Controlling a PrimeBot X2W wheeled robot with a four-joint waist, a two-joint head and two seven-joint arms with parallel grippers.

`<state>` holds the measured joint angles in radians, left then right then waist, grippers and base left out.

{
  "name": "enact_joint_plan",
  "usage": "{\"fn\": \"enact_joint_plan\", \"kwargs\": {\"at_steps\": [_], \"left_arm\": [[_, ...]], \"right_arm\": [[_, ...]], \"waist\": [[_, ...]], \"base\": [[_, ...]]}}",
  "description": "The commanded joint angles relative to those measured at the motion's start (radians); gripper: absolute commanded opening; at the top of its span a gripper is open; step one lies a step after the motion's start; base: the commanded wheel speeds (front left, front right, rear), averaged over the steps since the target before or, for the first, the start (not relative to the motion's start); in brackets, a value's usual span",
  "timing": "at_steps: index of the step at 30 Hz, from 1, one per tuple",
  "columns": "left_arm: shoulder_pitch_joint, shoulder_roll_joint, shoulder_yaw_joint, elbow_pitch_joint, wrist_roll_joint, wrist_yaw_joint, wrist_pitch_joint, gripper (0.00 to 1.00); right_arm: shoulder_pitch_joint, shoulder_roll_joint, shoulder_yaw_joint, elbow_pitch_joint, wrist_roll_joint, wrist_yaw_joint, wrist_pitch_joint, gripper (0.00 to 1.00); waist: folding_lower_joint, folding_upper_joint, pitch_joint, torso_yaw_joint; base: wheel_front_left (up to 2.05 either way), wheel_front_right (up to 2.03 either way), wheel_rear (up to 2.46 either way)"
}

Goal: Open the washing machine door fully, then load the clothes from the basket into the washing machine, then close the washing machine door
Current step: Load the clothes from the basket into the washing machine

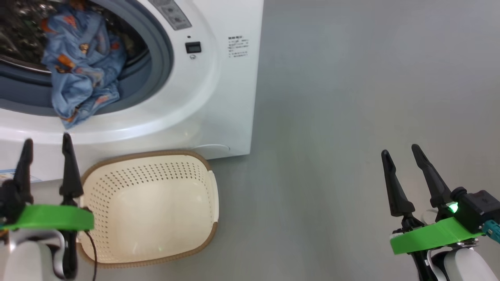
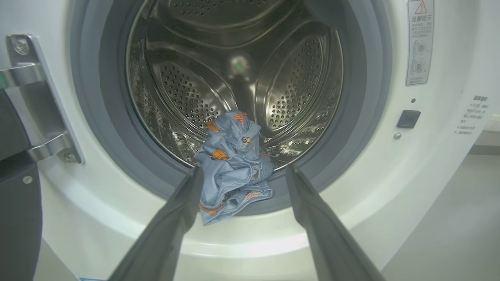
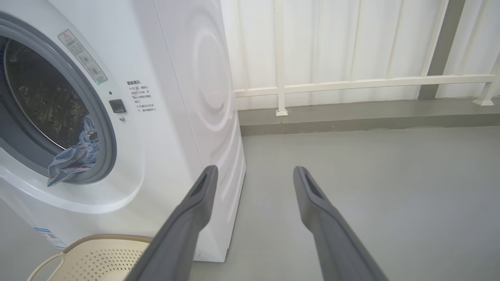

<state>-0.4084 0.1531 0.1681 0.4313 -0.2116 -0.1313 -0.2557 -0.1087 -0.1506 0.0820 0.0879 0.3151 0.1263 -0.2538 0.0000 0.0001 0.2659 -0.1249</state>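
In the head view, the left gripper (image 1: 47,138) is down at 8 o'clock. Its two dark fingers are spread wide and nothing is between them. Up at 10 o'clock the clothes (image 1: 82,66) lie in the round mouth of the washing machine (image 1: 218,97). They are a blue bunch with orange prints. The bunch sits on the bottom edge of the hole and one end hangs out over the grey seal (image 1: 164,58).

Just below the machine, at 7 o'clock, the basket (image 1: 148,154) stands on the floor (image 1: 351,97), right beside the left gripper. All of its cream bottom shows. Far over at 4 o'clock is the right gripper (image 1: 399,149). It is also spread wide and holds nothing. It is well apart from the basket and the machine, over the grey floor.

In the left wrist view, a metal hinge (image 2: 35,97) is at 9 o'clock, with a dark edge of the washing machine door (image 2: 15,218) below it. The door is swung away from the hole. The shiny drum (image 2: 234,58) is at 12 o'clock. The clothes (image 2: 230,156) sit in the middle, at the low edge of the drum, just past the fingertips (image 2: 197,173).

In the right wrist view, the clothes (image 3: 74,160) are at 9 o'clock, the basket (image 3: 109,237) at 7 o'clock, and a white railing (image 3: 351,84) at 1 o'clock.
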Motion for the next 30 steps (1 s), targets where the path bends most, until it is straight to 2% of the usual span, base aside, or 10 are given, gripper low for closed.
{"fn": "enact_joint_plan", "kwargs": {"at_steps": [1,18,30], "left_arm": [[0.039,0.017,0.031,-0.044,-0.006,0.001,-0.006,1.0],[0.238,-0.031,0.025,-0.166,0.007,0.001,-0.006,1.0],[0.355,-0.074,0.06,-0.245,0.009,0.001,-0.006,1.0]], "right_arm": [[0.019,-0.02,0.007,-0.019,0.006,0.004,-0.008,1.0],[0.103,-0.043,-0.011,-0.016,0.014,0.004,-0.008,1.0],[0.146,-0.042,-0.025,-0.021,0.017,0.004,-0.008,1.0]], "waist": [[0.0,-0.0001,-0.041,0.028],[0.0,-0.0001,-0.129,0.071],[0.0,-0.0001,-0.168,0.081]], "base": [[0.0,0.0,0.0],[0.0,0.0,0.0],[0.0,0.0,0.0]]}}
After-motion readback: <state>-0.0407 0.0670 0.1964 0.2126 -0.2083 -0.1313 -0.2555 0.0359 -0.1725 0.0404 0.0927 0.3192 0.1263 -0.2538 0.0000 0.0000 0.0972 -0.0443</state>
